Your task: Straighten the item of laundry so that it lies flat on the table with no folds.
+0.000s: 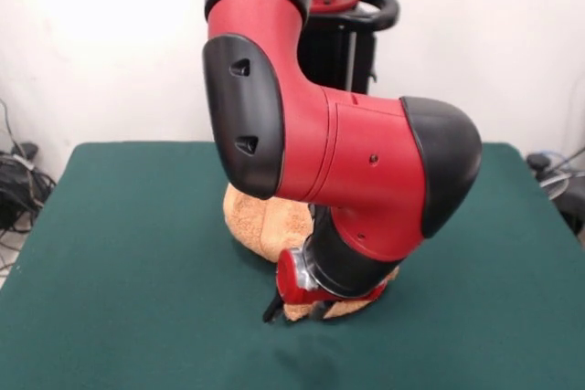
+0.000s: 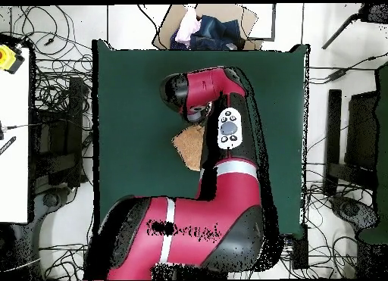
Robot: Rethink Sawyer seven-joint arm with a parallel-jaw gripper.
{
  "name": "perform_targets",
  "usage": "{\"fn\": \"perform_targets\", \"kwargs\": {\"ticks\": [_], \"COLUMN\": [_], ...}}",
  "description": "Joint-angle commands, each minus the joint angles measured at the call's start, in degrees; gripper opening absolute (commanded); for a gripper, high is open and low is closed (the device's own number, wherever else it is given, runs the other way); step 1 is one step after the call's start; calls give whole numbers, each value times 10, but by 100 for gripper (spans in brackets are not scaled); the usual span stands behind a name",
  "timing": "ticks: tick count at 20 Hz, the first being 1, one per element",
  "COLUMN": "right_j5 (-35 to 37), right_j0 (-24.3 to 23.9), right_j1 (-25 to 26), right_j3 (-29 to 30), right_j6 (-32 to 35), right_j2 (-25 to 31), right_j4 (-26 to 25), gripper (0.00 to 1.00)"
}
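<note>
Lying bunched mid-table [image 1: 110, 253] under the arm, the soft, light towel [image 1: 260, 221] should drag easily from a free corner, while the gripper [image 1: 297, 310], down at its near edge, hides its grip.

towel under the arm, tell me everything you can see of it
The towel is a light orange-tan terry cloth, looking soft and nubby. It is bunched, not flat, with rounded folds, lying near the middle of the dark green table. The red and black arm covers much of it in both views; from overhead only a tan wedge shows beside the arm. The hand is down at its front edge, apparently touching it. No stripes or tag show.
</note>
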Motion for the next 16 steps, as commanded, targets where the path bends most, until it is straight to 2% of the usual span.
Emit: {"fn": "perform_targets", "kwargs": {"ticks": [1,16], "right_j5": [47,45], "right_j0": [15,28], "right_j1": [31,80], "right_j3": [-22,-66], "right_j6": [1,39], "right_j2": [-6,-28], "right_j4": [-24,-11], "gripper": [100,100]}}
